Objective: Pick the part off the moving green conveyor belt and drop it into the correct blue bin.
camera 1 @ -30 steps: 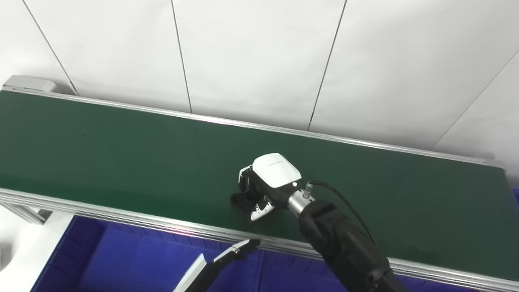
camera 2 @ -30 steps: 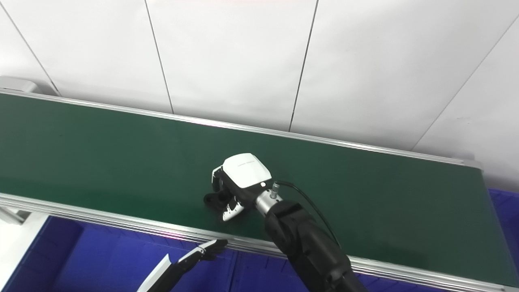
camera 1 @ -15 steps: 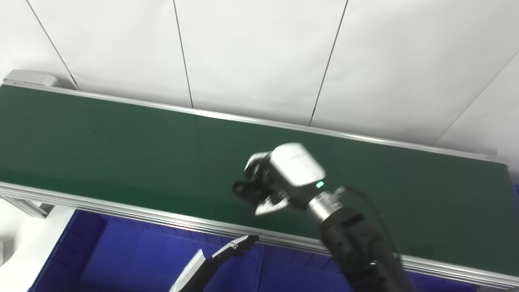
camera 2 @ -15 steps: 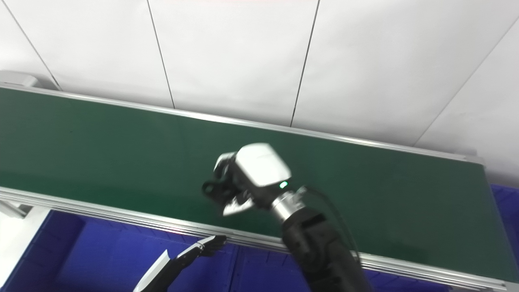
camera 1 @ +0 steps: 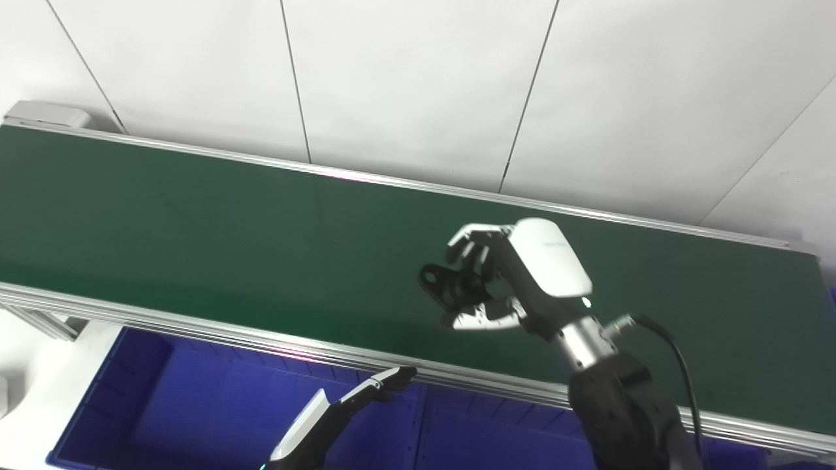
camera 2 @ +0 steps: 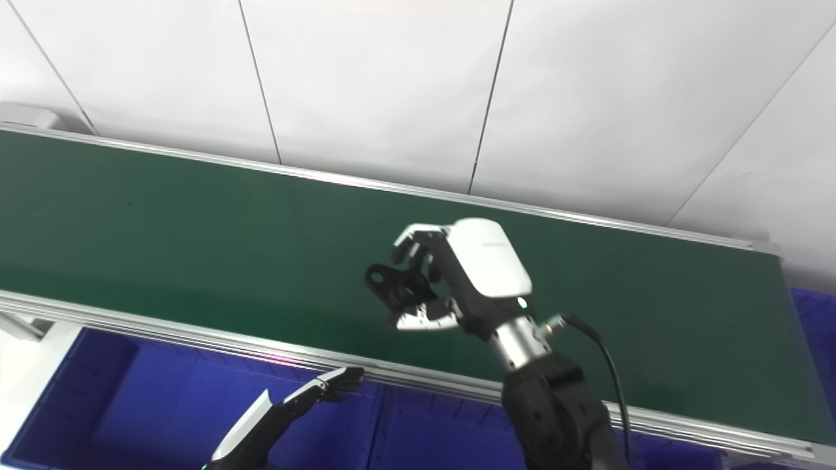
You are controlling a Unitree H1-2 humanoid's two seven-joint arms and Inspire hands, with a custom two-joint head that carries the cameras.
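My right hand (camera 1: 522,277) is raised above the green conveyor belt (camera 1: 196,241) near its front edge and is shut on a small black part (camera 1: 447,287) with a ring-shaped end, held between fingers and thumb; it also shows in the right eye view (camera 2: 395,285). My left hand (camera 1: 366,395) is low, in front of the belt's front rail, over the blue bins (camera 1: 196,418). Its fingers are stretched out and it holds nothing.
The belt's aluminium front rail (camera 1: 196,329) runs between the belt and the blue bins below. A divider (camera 1: 418,431) separates two bins. A white panelled wall (camera 1: 418,85) stands behind the belt. The belt's right end (camera 1: 813,261) is close to the frame edge.
My right hand closed on the black part on the belt, lifted it up and moved right, turning palm toward the left. The left hand barely moved. The camera shifted slightly.
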